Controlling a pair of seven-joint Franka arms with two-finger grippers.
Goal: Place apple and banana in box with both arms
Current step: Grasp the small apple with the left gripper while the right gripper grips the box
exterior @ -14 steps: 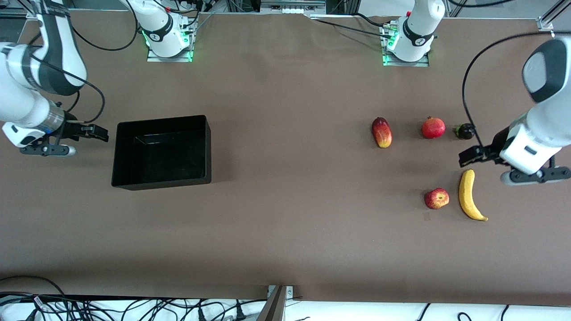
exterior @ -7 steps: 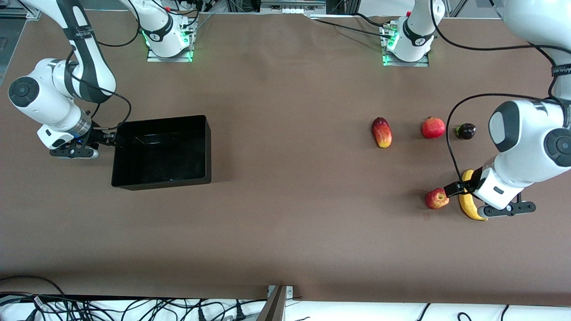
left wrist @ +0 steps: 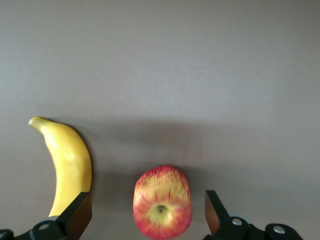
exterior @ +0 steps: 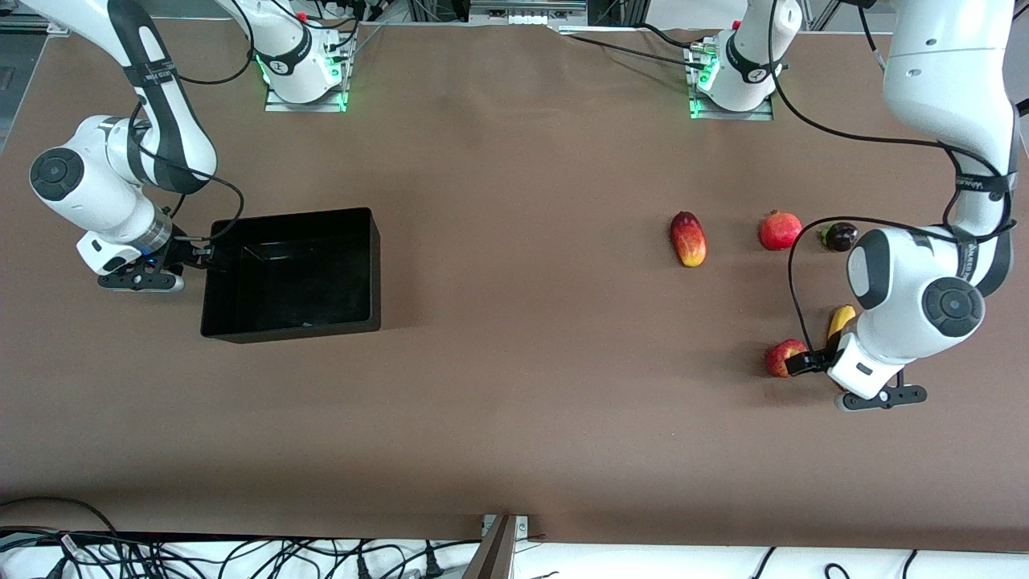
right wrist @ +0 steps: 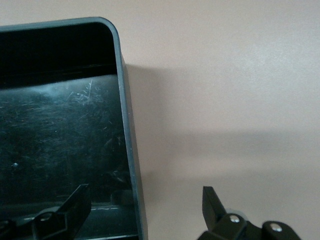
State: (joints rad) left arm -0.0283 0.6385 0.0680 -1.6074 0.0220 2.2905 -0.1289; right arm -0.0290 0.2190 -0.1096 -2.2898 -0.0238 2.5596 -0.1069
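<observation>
The left pincer [left wrist: 148,220] hangs low over the apple [left wrist: 162,201], its two fingers spread wide apart with the fruit between them, one finger close to the banana [left wrist: 67,167]. Neither finger touches the apple as far as the left wrist view shows. The apple lies stem dimple up, so it offers no long axis; a straight drop looks like all the coming grasp needs. The banana lies just beside the apple, toward the left arm's end of the table [exterior: 514,402], its long axis running from the front edge toward the robots' bases. Both fruits sit near that end of the table, well apart from the box [exterior: 291,273], which stands toward the right arm's end.

The right pincer [right wrist: 142,212] is apart too, straddling the box's end wall: one finger over the inside, the other outside it, gripping nothing yet. So the left arm is plainly nearer the fruit, the right nearer the box.

Small lettering shows on the arms' black bands, too small to read.
</observation>
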